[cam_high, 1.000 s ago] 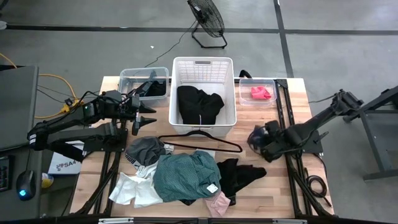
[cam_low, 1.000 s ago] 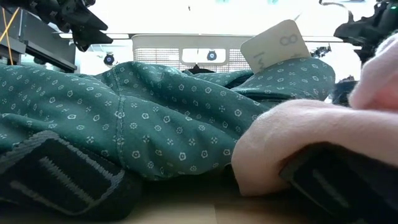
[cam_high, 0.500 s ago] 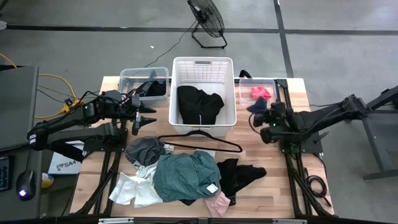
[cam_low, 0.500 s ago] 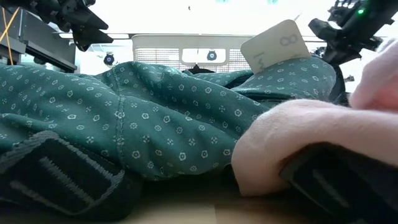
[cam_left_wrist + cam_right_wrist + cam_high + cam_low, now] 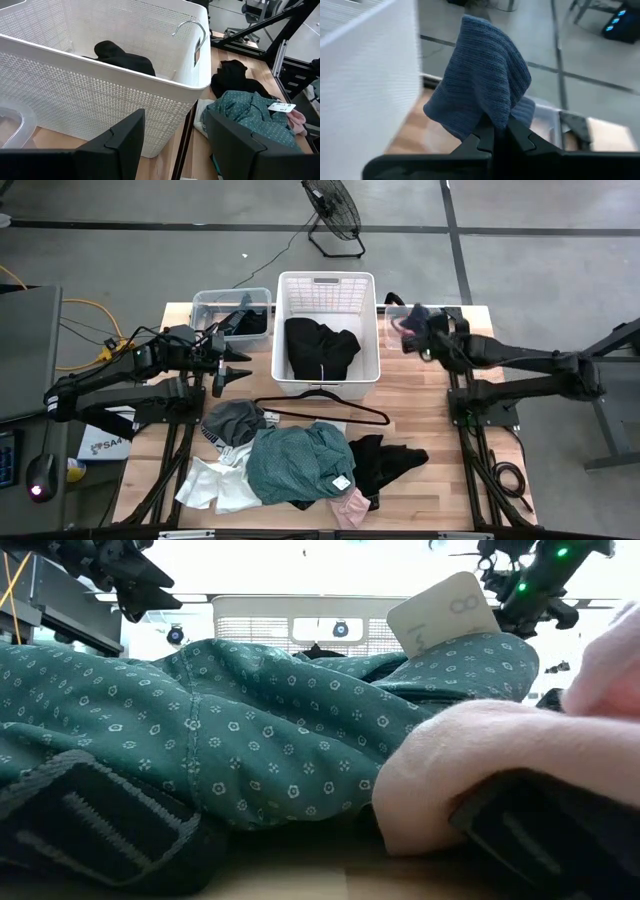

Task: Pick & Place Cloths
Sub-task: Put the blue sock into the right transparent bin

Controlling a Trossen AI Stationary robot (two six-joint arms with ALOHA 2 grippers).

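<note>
My right gripper [image 5: 414,338] is shut on a small navy blue knit cloth [image 5: 482,82] and hovers over the clear bin [image 5: 440,310] at the far right, where a pink cloth [image 5: 404,328] lies. My left gripper [image 5: 175,145] stands open and empty beside the white basket [image 5: 368,330], which holds a black cloth [image 5: 320,345]. Near the front edge lies a pile of cloths: teal-green [image 5: 300,462], grey [image 5: 232,420], white [image 5: 215,485], black [image 5: 385,460] and pink [image 5: 350,505]. My right gripper pinches a bunched fold of the navy cloth [image 5: 492,120] between its two shut fingers [image 5: 480,140]. The fingers slant down toward the table's far left. The cloth bulges slack past the fingertips, lifted clear of the table and the bin.
A thin black wire hanger [image 5: 320,408] lies between the basket and the pile. A second clear bin [image 5: 205,305] with dark fabric stands at the far left. A fan [image 5: 335,210] stands on the floor beyond the table. In the low view a paper tag [image 5: 445,610] sticks up from the teal-green cloth.
My right gripper has swung from the table's right middle toward the far edge, rising a little and turning, and has carried the navy cloth with it to above the right clear bin. It has stayed shut.
</note>
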